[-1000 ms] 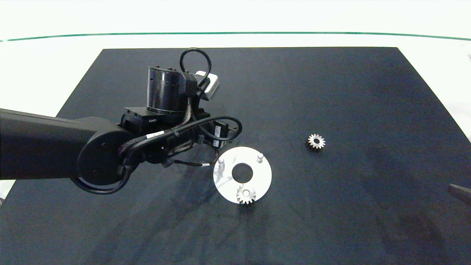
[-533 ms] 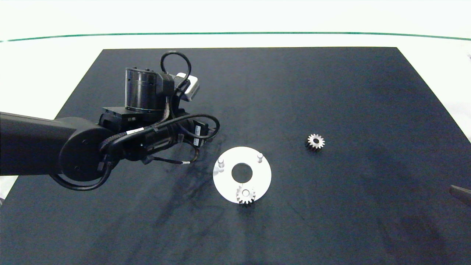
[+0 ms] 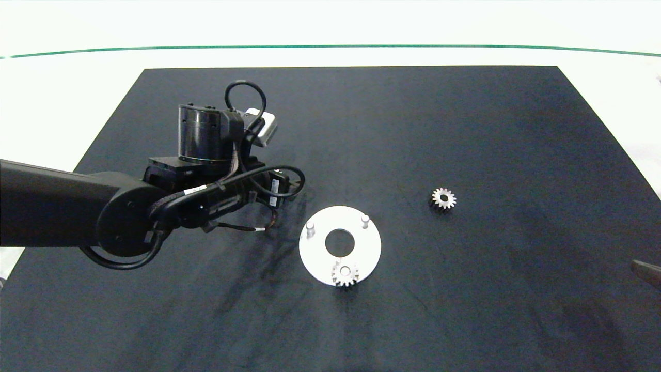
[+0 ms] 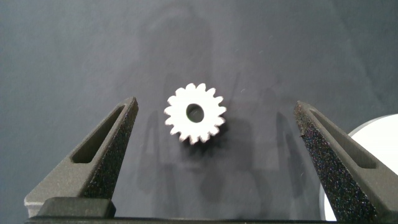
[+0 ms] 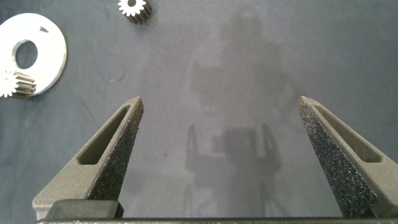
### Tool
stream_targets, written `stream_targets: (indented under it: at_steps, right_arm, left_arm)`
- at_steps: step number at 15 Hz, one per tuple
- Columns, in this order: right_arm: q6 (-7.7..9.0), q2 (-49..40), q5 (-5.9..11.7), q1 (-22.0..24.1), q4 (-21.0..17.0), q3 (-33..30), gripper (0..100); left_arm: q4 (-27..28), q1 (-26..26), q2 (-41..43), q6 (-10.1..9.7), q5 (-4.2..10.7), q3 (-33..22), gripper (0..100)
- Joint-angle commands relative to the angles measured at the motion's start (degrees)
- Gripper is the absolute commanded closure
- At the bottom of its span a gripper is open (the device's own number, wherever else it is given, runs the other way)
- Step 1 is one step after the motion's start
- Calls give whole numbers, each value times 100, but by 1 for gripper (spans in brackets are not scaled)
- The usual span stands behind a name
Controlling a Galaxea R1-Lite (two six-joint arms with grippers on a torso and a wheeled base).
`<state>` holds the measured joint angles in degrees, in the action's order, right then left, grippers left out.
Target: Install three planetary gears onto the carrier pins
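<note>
Three small silver-white toothed gears show. One gear sits on a pin of the white disc; its two other pins stand bare. A second gear lies well apart from the disc. A third gear lies beside the disc, between the released left gripper's fingers, untouched. The right gripper, also spread wide, hovers over the desk.

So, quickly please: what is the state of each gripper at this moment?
Left gripper: open, holding nothing, fingers either side of a planetary gear on the mat.
Right gripper: open, empty, over bare mat.
</note>
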<state>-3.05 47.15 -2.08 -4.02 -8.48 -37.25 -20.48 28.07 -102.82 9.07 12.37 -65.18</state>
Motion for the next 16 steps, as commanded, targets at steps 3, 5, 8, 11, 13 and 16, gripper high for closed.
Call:
stream_targets:
  at_steps: [3,5,8,11,13,16]
  right_arm:
    - [-3,4,-11,-2,-4,8,0]
    - [-3,4,-11,-11,-4,8,0]
    - [-3,4,-11,-2,-4,8,0]
    - [-3,4,-11,-2,-4,8,0]
    - [-3,4,-11,-2,-4,8,0]
    - [-3,4,-11,-2,-4,-1,0]
  left_arm:
    - [-264,-153,-300,25,2,111,0]
    - [-264,-197,-309,25,2,137,0]
    - [-264,-259,-283,42,-68,137,0]
    - [-255,-267,-300,69,-68,120,0]
    - [-255,-259,-300,77,-68,102,1]
    - [-255,-250,-300,77,-68,94,7]
